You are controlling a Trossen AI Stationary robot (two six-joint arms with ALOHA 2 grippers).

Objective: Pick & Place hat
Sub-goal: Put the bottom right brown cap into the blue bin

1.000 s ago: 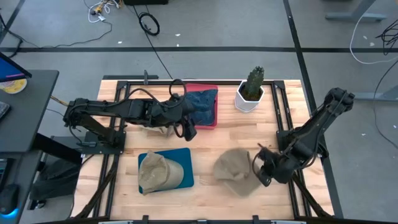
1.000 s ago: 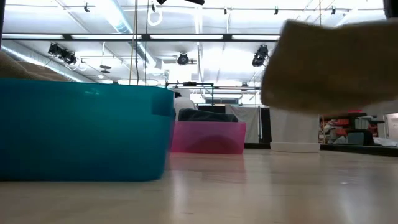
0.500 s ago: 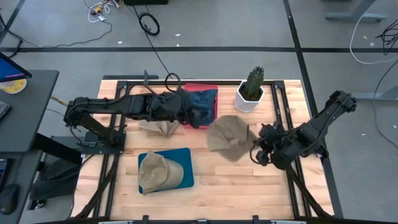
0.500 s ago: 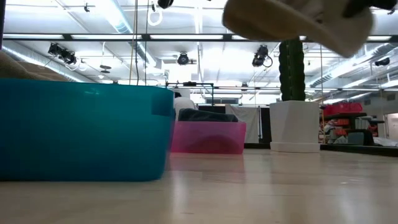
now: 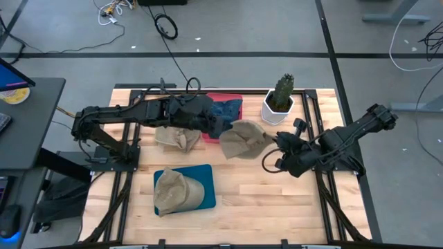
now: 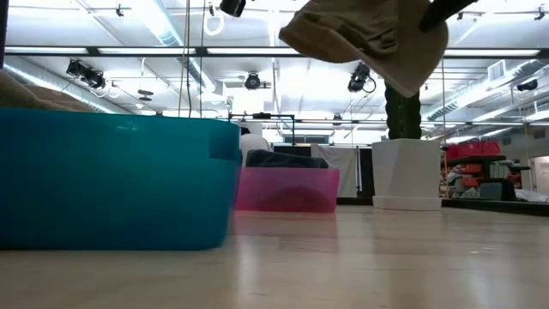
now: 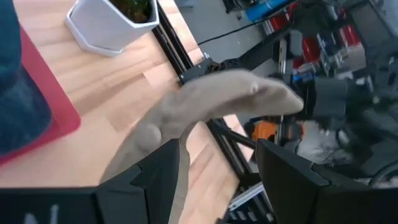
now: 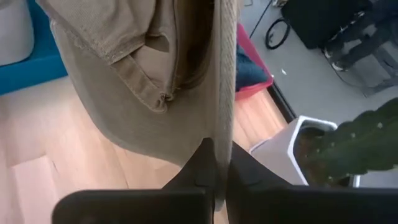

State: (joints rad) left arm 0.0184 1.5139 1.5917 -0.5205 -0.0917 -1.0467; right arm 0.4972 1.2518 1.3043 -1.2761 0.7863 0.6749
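Matt cloth hat (image 5: pixel 243 138); smooth wooden table (image 5: pixel 256 194).

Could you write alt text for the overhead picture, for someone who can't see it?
Seen from above, the right gripper holds a tan hat over the table, beside the left gripper. Another tan hat sits in a blue bin.

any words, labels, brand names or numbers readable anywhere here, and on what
No readable text in any view.
Tan hat held in the right gripper: no logo or label shows.
White cactus pot, pink bin, teal bin: all plain.
Left gripper, open near the hat: no markings visible.
Shelves in the room behind the table in the low view: items too small to read.
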